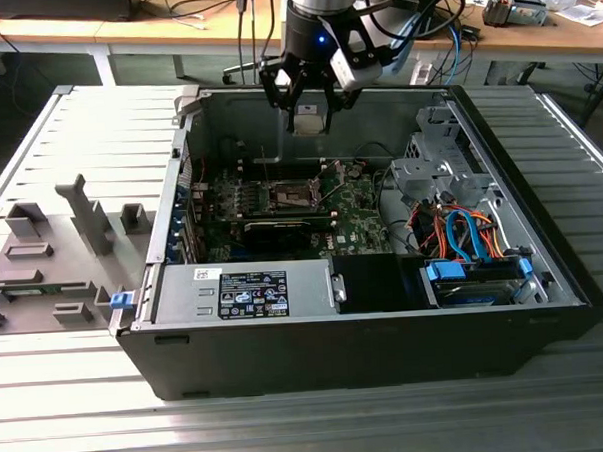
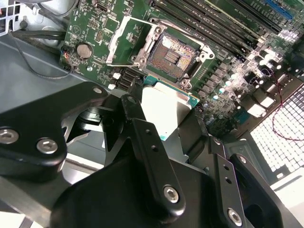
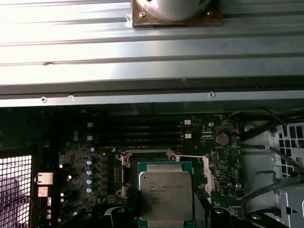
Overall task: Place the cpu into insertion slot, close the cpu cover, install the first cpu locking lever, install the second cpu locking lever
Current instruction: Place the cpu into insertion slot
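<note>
Nearest my wrist cameras, the gripper (image 2: 164,121) is clamped on the cpu (image 2: 166,107). One finger bears on each of two opposite edges, and the dull metal top faces the first wrist view. In the exterior view it hangs high over the open computer case (image 1: 386,332), well apart from the board. I judge I am on the first step, with the chip in hand and nothing seated.

Below the chip, the insertion slot (image 2: 173,54) lies bare near the middle of the green circuit board (image 2: 90,23), its dark contact field uncovered. The cpu cover (image 2: 115,42) is swung open along one side of the slot, so the way in looks free. To my mind, seating calls for a level chip squared to the slot's corners and set down gently. Those contacts would not forgive a tilted or sliding landing. I cannot tell from here which way the chip's keying sits.

The case lies on its side on a slatted metal table (image 1: 290,427). Grey fixture blocks (image 1: 86,215) stand toward that table's edge at the exterior view's left. Beyond the table's far edge are wooden desks (image 1: 53,35) strewn with cables and clutter.
</note>
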`<state>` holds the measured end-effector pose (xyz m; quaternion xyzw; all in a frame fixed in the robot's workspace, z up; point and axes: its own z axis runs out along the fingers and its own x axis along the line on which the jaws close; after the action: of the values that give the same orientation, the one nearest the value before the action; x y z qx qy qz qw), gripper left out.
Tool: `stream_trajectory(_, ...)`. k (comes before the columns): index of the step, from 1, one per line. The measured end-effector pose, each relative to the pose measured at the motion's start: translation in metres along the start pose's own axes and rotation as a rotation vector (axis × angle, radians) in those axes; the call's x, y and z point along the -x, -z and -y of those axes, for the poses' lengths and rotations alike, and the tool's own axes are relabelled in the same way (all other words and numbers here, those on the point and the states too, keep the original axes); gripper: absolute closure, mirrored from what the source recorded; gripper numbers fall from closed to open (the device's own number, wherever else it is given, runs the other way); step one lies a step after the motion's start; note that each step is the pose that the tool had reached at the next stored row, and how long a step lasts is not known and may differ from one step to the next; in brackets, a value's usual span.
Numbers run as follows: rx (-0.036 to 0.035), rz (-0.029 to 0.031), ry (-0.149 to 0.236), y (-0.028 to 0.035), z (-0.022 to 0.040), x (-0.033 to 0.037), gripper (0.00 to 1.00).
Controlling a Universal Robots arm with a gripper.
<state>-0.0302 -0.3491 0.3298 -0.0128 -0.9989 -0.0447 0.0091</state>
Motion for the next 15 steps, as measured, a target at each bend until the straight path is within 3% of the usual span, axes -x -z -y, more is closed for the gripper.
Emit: stream_trajectory(15, 0.0, 0.0001, 0.0, -0.0047, 0.0009, 0.0001, 0.46)
